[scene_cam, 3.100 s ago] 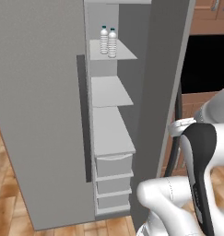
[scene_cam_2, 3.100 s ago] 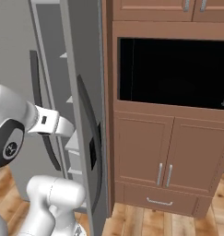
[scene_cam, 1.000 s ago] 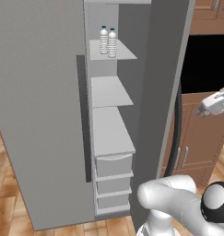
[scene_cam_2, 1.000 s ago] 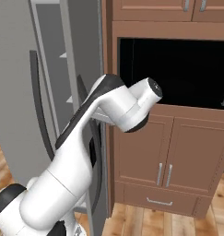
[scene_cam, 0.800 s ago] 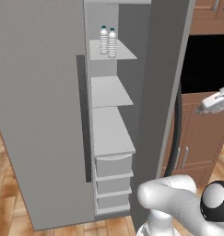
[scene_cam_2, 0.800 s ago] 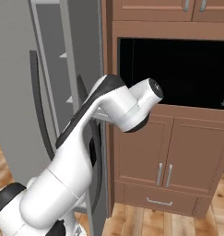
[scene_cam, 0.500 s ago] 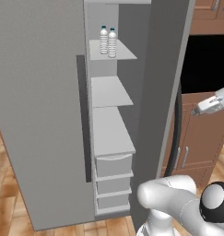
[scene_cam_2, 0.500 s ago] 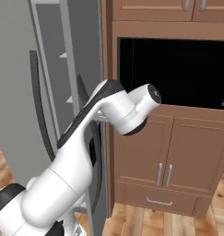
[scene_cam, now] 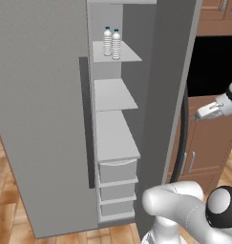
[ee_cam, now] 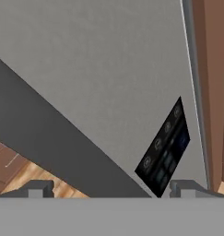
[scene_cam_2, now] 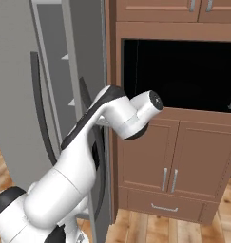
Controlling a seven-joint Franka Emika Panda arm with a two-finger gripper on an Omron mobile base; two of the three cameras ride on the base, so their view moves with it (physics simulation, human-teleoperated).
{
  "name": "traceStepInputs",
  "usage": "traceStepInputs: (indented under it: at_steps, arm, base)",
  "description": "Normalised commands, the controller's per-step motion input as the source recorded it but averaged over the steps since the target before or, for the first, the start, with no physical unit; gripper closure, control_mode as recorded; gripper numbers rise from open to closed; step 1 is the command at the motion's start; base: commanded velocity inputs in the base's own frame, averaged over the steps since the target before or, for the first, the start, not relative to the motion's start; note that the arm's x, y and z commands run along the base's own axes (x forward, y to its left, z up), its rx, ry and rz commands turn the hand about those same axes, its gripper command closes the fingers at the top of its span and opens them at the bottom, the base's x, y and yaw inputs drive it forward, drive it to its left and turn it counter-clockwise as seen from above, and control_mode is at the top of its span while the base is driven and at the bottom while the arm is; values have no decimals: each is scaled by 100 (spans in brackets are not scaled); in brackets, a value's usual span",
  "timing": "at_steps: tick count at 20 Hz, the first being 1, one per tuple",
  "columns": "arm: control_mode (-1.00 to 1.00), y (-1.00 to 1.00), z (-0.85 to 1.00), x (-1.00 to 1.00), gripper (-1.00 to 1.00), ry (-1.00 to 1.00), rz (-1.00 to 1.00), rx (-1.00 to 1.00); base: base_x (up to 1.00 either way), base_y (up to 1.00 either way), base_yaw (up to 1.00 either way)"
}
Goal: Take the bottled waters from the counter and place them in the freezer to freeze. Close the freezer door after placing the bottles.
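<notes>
The gripper, spread wide and holding nothing, is facing the freezer door, whose dark handle is crossing diagonally just beyond its fingertips.

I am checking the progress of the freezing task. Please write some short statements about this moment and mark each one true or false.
1. Both bottled waters stand on the top shelf inside the freezer. True.
2. The bottles lie on their sides. False: they stand upright, close side by side.
3. The freezer door is already closed. False: it stands open, so the shelves and the drawers can be seen.
4. The gripper is open and holds nothing. True.
5. The hand view faces the wooden cabinet doors. False: it faces a grey door bearing a dark control panel.
</notes>
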Motion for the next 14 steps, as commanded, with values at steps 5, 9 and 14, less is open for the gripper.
traceStepInputs:
  at_steps: [5, 9, 14]
  arm:
    - [-100, 39, -7, 1, -100, 1, 0, 0]
    - [-100, 43, -4, 7, -100, 0, 0, 0]
    - [-100, 42, -10, 12, -100, 0, 0, 0]
  base:
    - [0, 0, 0]
    - [0, 0, 0]
    - [0, 0, 0]
